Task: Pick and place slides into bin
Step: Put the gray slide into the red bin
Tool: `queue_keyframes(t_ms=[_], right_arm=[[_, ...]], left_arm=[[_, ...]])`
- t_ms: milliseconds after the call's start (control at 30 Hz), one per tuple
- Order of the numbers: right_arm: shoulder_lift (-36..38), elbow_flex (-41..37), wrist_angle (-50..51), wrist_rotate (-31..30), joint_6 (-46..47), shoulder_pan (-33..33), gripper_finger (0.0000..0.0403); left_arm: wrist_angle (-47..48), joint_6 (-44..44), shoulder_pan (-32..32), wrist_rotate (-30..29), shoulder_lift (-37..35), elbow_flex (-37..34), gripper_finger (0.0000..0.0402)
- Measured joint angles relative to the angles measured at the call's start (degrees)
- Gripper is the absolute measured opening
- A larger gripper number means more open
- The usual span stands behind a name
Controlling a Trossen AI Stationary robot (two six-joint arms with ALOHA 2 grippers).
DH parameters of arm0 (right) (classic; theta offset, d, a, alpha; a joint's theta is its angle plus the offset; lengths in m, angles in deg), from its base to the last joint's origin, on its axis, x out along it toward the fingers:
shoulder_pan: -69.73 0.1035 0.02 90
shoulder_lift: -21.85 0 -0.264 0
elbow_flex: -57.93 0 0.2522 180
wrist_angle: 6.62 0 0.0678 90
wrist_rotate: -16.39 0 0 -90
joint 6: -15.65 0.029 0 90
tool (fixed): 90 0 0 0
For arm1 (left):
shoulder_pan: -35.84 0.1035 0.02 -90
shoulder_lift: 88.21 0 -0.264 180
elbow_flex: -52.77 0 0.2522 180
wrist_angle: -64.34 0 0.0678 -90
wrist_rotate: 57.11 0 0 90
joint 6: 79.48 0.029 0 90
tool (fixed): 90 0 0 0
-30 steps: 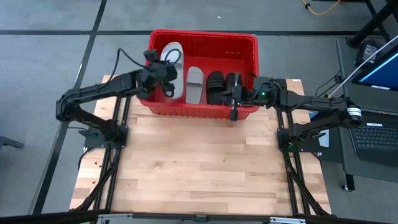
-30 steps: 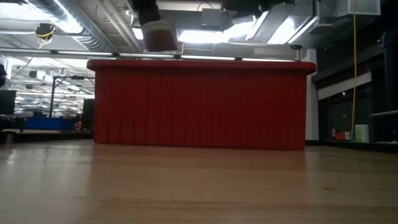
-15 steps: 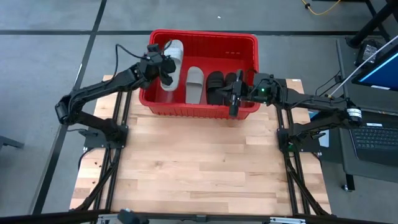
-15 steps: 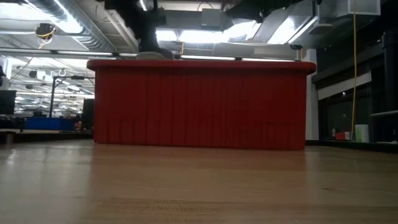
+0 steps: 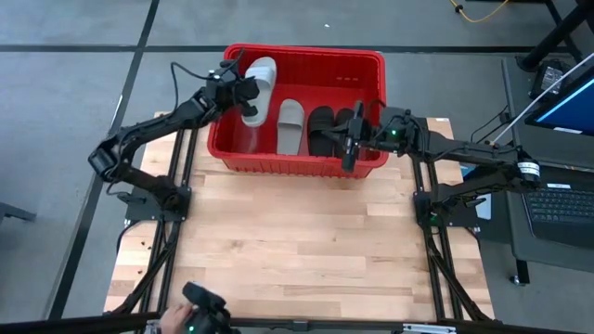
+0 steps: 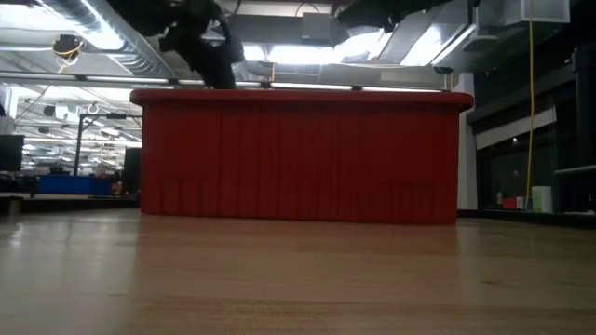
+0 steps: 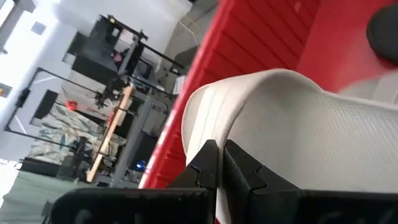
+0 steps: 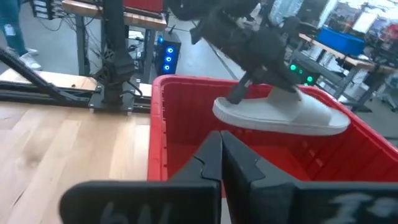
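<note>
Slides are my target, and none lie on the pale wooden plank tabletop (image 5: 297, 241), whose near stretch I see bare. At its far edge stands the large red ribbed plastic bin (image 5: 367, 67), with thick rim, filling the middle of my low view (image 6: 298, 158).

My right hand (image 5: 350, 148) sits over the bin's near right rim, its two dark fingers pressed together with nothing between them. Just beyond it, inside the bin at the right, two matte black slides (image 5: 329, 128) lie side by side, touching. Left of them one light grey slide (image 5: 290, 125) lies flat on the bin floor.

Farther in, at the far left corner, my left hand (image 5: 243, 88) is clamped narrow on the heel end of the second light grey slide (image 5: 259, 83). From my left wrist camera the pale heel end (image 7: 286, 118) bulges just past the closed fingertips. From my right wrist camera that slide (image 8: 280, 115) hangs sole down, roughly level, above the bin interior and clear of the floor.
</note>
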Motion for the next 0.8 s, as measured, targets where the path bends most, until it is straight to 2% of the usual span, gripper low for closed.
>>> queue_keyframes(t_ms=[433,800], right_arm=[[0.0,0.0,0.1,0.0,3.8,-2.4,0.0006],[0.0,0.0,1.7,0.0,3.8,-5.0,0.0006]], left_arm=[[0.4,-1.7,2.0,-0.9,10.6,0.0,0.0003],[0.6,-3.4,1.9,-0.9,15.8,0.0,0.0003]])
